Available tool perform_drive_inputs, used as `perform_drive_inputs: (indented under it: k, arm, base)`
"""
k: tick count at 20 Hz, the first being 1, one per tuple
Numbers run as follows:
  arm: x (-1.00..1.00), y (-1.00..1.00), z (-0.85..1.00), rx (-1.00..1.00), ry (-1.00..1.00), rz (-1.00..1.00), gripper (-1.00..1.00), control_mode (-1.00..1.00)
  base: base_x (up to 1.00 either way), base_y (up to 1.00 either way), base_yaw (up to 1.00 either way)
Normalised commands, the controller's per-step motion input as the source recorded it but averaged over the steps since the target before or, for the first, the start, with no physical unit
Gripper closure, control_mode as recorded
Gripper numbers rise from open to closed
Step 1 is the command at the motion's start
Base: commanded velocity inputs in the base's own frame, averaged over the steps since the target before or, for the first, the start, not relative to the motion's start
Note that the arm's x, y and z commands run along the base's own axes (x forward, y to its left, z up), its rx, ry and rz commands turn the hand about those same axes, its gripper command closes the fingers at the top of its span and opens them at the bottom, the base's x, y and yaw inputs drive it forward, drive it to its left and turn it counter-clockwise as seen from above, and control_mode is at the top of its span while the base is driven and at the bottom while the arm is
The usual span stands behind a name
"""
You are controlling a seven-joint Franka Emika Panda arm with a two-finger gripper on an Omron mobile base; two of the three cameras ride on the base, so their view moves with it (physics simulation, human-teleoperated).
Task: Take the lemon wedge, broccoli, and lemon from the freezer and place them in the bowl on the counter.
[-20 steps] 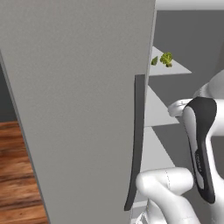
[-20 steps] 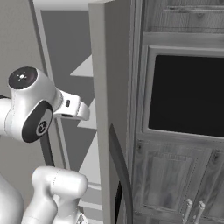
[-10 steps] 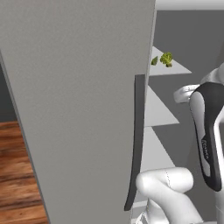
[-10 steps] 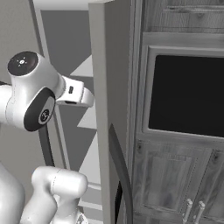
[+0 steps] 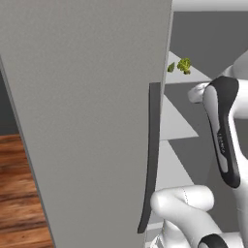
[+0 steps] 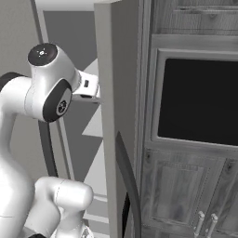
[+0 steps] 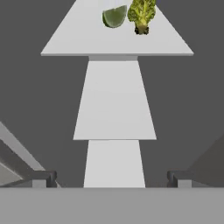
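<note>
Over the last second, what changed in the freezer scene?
The arm rose and swung further toward the open freezer's shelves. The gripper stays open and empty. The freezer door, broccoli and lemon wedge have not moved.

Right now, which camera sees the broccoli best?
The hand view: the broccoli sits large and unblocked on the freezer's top shelf, beside a green wedge. The left base view shows it as a tiny green clump past the door.
</note>
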Motion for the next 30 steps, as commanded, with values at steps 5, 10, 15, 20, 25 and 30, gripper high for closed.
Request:
perform_drive_inputs:
  k: [5, 10, 15, 20, 25, 30]
  arm:
    - [0.4, -0.12, 0.0, 0.0, -0.09, 0.0, -1.0, -1.0]
    - [0.47, -0.1, 0.04, 0.0, -0.08, 0.0, -1.0, -1.0]
    - [0.52, -0.03, 0.15, 0.0, -0.03, 0.0, -1.0, -1.0]
    - [0.48, -0.05, 0.13, 0.0, -0.04, 0.0, -1.0, -1.0]
    - [0.59, -0.16, 0.0, 0.0, 0.0, 0.0, -1.0, -1.0]
    - [0.61, -0.24, 0.0, 0.0, 0.0, 0.0, -1.0, -1.0]
  base:
    - [0.0, 0.0, 0.0]
    - [0.0, 0.0, 0.0]
    - [0.0, 0.0, 0.0]
    - [0.0, 0.0, 0.0]
    - [0.0, 0.0, 0.0]
    - [0.0, 0.0, 0.0]
